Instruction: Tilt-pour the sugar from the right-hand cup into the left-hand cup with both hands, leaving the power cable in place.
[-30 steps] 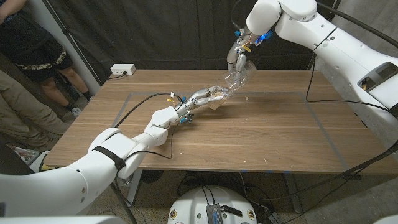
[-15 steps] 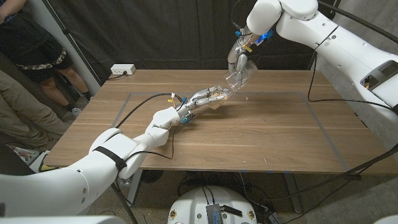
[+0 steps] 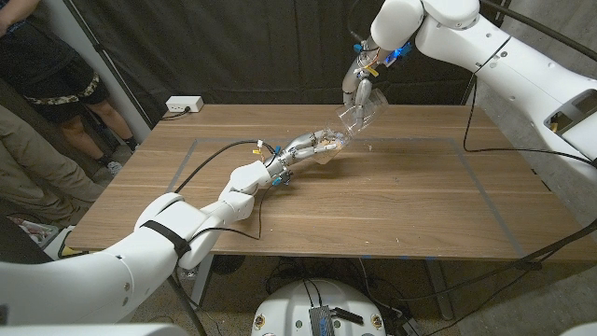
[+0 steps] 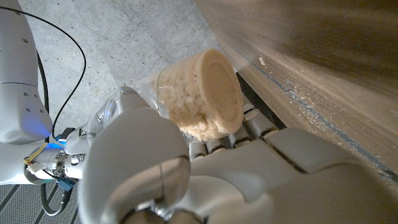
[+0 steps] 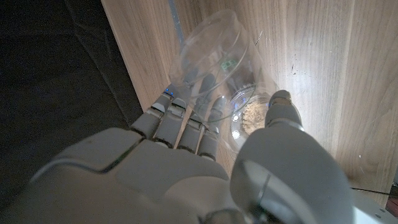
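Pouring was near its end, judging by the clear plastic right-hand cup (image 3: 355, 114), nearly empty and tilted mouth-down just above the clear sugar-filled left-hand cup (image 3: 326, 147). The right hand (image 3: 361, 82) gripped its cup from above; the left hand (image 3: 300, 149) wrapped fingers (image 4: 214, 146) round the receiving cup, near the wooden table's (image 3: 392, 201) far edge.

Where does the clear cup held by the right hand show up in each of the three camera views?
Head view: the tilted clear cup hangs above the table's far middle.
Left wrist view: its rim sits beside the sugar-filled cup.
Right wrist view: centre, against the fingers.
Shared landmark: the sugar-filled cup.
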Controlling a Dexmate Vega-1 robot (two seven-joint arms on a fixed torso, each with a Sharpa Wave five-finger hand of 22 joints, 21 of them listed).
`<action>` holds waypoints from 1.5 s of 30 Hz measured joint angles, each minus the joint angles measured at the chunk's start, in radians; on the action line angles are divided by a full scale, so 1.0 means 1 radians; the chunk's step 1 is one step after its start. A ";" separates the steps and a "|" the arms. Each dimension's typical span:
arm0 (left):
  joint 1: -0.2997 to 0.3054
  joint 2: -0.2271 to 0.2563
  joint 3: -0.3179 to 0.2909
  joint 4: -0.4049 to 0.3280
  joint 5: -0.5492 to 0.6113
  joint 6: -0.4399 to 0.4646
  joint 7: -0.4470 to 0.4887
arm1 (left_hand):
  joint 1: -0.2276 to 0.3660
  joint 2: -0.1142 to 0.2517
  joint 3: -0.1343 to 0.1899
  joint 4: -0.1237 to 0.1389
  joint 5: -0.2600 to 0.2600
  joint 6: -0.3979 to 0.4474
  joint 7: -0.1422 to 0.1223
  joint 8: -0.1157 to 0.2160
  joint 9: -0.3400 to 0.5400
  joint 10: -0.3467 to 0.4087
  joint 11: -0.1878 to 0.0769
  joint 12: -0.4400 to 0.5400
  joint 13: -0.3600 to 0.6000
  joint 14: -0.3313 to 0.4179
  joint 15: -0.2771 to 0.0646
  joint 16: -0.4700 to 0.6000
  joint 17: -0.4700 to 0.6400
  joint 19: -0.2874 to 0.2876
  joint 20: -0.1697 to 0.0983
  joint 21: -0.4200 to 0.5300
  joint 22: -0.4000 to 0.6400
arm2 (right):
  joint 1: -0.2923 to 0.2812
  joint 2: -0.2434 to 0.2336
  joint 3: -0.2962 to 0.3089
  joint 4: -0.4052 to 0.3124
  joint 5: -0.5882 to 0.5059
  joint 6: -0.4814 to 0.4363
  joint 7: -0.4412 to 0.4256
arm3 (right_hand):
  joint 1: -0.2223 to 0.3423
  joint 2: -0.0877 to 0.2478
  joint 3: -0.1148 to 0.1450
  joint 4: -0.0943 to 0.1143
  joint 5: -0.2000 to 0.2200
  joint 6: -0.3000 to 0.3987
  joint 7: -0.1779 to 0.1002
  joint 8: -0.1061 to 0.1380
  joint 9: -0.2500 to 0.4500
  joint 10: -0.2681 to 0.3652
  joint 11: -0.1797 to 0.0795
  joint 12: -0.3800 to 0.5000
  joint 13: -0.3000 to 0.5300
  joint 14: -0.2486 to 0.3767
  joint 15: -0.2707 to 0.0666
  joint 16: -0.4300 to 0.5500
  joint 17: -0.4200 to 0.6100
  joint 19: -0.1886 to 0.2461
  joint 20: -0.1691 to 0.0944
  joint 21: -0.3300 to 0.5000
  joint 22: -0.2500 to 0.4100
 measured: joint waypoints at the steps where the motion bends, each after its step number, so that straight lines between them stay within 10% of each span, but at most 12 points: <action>1: 0.000 0.000 0.000 0.000 0.000 -0.001 0.000 | 0.000 0.000 0.000 0.000 0.000 0.000 0.000 0.000 0.000 0.000 0.000 0.000 0.000 0.000 0.000 0.000 0.000 0.000 0.000 0.000 0.000 | 0.000 0.000 0.000 -0.001 0.000 0.000 0.000 | 0.000 0.000 0.000 0.000 0.000 0.000 0.000 0.000 0.000 0.000 0.000 0.000 0.000 0.000 0.000 0.000 0.000 0.000 0.000 0.000 0.000; 20: 0.005 0.002 -0.005 -0.002 -0.006 -0.019 -0.002 | 0.000 0.000 0.000 0.000 0.000 0.000 0.000 0.000 0.000 0.000 0.000 0.000 -0.005 0.000 0.000 0.000 0.000 0.000 0.000 0.000 0.000 | 0.025 -0.036 0.012 -0.051 -0.001 -0.098 -0.001 | 0.000 0.000 0.004 -0.004 0.000 0.000 0.000 -0.001 0.003 0.002 0.002 0.000 0.003 0.000 0.000 0.000 0.005 0.000 0.000 0.000 0.000; 45: 0.004 0.008 -0.043 -0.011 -0.048 -0.057 -0.040 | 0.000 0.000 -0.001 0.007 0.000 -0.002 0.002 0.002 -0.004 0.004 -0.004 0.004 -0.005 0.011 0.000 0.000 0.000 0.002 0.002 0.004 0.000 | -0.152 -0.088 0.224 -0.162 -0.044 -0.354 -0.152 | 0.001 -0.001 0.004 -0.004 0.000 0.000 0.000 -0.007 0.004 0.002 0.002 -0.004 0.006 0.000 0.000 0.000 0.004 0.013 -0.005 0.000 -0.003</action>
